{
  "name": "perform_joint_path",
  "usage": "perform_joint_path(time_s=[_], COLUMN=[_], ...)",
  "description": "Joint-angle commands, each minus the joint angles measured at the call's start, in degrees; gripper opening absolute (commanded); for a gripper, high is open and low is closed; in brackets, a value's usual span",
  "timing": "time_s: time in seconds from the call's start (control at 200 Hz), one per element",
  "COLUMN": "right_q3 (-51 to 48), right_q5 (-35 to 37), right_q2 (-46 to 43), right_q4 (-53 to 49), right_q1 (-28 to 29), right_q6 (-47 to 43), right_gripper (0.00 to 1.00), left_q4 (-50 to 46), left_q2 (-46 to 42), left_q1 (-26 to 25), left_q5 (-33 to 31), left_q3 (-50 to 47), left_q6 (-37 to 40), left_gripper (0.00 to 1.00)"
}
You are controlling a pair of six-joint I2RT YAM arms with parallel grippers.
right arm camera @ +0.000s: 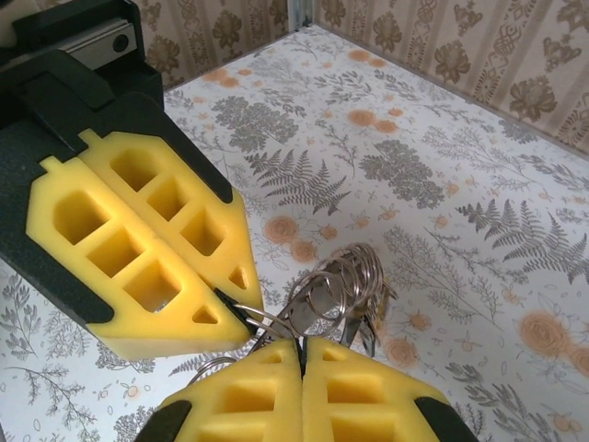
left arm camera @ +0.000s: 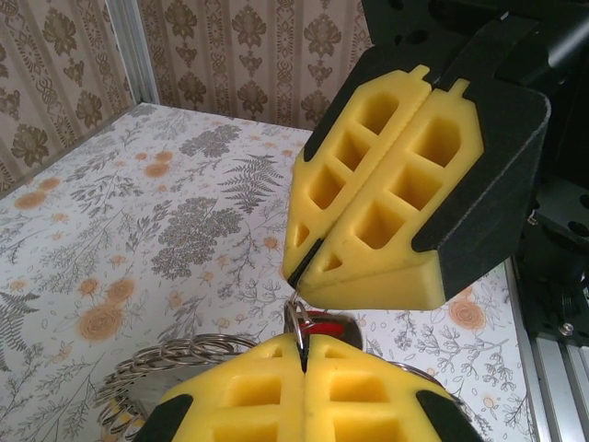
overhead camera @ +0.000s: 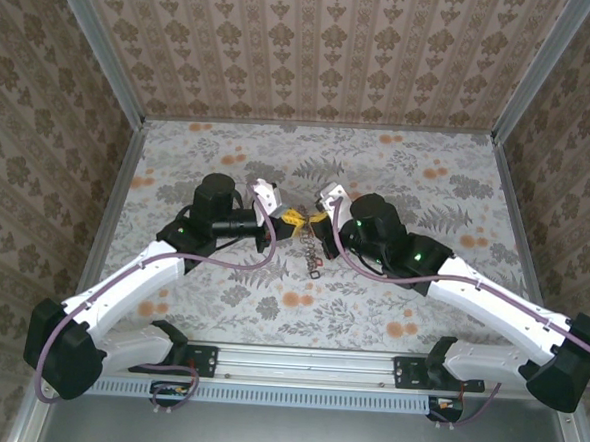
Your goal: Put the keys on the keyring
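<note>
- Keyring (right arm camera: 342,287) of coiled wire is held over the counter (overhead camera: 427,189).
- Left hand (right arm camera: 237,315) and right hand (right arm camera: 302,348) are both closed on it.
- Red key (left arm camera: 324,325) is seen below them.

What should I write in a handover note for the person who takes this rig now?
Left gripper: shut on the wire keyring.
Right gripper: shut on the same keyring, tip to tip with the left.
Key: one red-headed key sits below the tips; threaded or not, I cannot tell.
Done: keyring held above the table.
Left: check that key is on the ring, then thread any others.
</note>
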Motion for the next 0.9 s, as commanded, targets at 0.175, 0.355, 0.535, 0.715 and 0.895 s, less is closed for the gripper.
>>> perform_joint_path(time_s=[0.175,0.355,0.535,0.715,0.895], right_q3=[-3.3,-3.4,-7.6,-8.2,-7.1], right_q5=[-4.2,-8.4,-13.9,-19.7,-21.4], right_q2=[-2.8,-4.8,-11.3,-14.3,-14.0], right_q4=[0.9,-1.6,0.6,-0.4,-1.1], right_q1=[-1.8,-3.5,-4.8,-6.6,-6.6], right_q6=[1.4,-3.1,-21.4,-35.7,-39.3], right_gripper=[0.18,0.40,0.42,0.30,0.22], left_q4=[6.8,9.8,11.6,12.4,10.9], left_q2=[-1.7,-0.6,0.2,1.3,3.3], left_q1=[-0.7,-0.8,-1.0,-1.2,-1.8], left_q5=[6.4,8.9,12.3,15.6,17.6], left_q3=[-0.7,-1.1,-1.5,-1.3,0.3], left_q6=[-0.6,-1.0,-0.1,0.7,1.2], left_gripper=[0.00,0.00,0.00,0.00,0.00])
